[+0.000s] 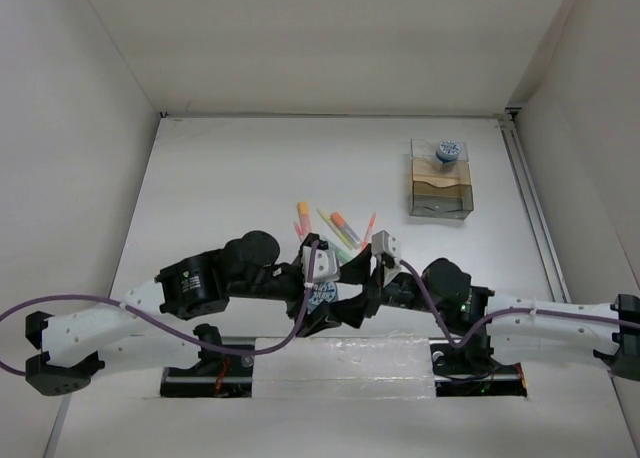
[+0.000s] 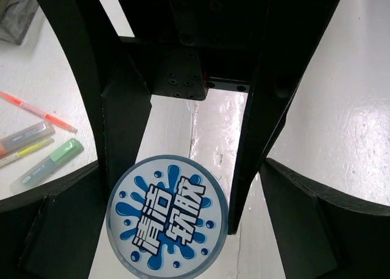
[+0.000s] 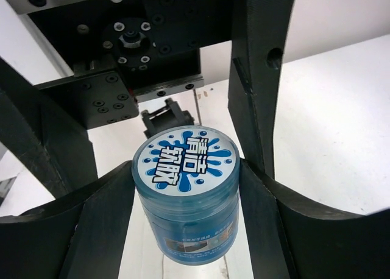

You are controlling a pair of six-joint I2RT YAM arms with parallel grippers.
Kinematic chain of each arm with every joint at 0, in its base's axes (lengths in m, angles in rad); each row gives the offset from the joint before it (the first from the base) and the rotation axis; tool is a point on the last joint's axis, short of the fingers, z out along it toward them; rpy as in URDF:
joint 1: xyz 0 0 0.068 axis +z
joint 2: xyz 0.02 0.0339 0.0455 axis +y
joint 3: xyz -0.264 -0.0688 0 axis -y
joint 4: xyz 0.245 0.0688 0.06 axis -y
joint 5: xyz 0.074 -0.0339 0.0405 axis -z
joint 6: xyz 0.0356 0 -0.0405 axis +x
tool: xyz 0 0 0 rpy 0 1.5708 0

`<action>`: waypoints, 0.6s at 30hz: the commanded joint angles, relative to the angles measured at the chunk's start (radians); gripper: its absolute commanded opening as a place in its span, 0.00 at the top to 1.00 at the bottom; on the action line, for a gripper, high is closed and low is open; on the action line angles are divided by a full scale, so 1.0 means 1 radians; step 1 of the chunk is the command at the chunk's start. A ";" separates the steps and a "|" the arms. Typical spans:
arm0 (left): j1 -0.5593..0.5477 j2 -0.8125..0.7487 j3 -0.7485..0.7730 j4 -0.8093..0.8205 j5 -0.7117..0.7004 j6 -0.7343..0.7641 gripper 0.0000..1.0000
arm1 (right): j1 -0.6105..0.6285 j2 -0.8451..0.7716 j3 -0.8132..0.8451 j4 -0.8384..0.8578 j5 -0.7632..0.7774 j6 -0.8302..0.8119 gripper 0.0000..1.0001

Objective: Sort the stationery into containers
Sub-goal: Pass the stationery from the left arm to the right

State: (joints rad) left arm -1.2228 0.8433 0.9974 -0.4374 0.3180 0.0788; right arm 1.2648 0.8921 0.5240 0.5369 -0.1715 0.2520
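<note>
Your right gripper is clamped on a round blue-and-white tub. One finger presses each side of it, and the tub stands upright with its splash-patterned lid facing up. It is held high above the near middle of the tabletop, where your two arms meet.

Your left gripper straddles the same tub with its jaws spread wide. The left wrist view shows a clear gap between the tub and one finger. The other finger is just beside the lid, and you cannot tell whether it touches.

Just beyond the grippers, toward the middle of the tabletop, the pens and markers lie in a loose fan. Among them you can see a green highlighter, a yellow pen, a grey-and-orange marker and a thin orange pen, which lies a little apart from the rest.

The clear organizer box stands well apart from them, toward the far right corner of the tabletop. The second tub already sits in its farthest compartment, and the nearer compartments show only their tan-brown inside.
</note>
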 commanded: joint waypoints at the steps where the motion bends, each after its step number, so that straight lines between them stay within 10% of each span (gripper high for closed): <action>1: 0.005 -0.029 -0.002 0.120 -0.079 -0.025 0.01 | 0.016 0.010 0.011 0.043 0.166 -0.022 1.00; 8: 0.005 -0.124 -0.040 0.120 -0.397 -0.131 0.01 | -0.033 0.019 0.002 0.043 0.507 -0.031 1.00; 18: 0.005 -0.262 -0.088 0.091 -0.675 -0.278 0.01 | -0.318 0.090 0.091 0.000 0.321 -0.007 1.00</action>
State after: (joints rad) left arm -1.2179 0.5938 0.9337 -0.3847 -0.2298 -0.1337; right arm 0.9771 0.9894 0.5308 0.4831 0.2234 0.2481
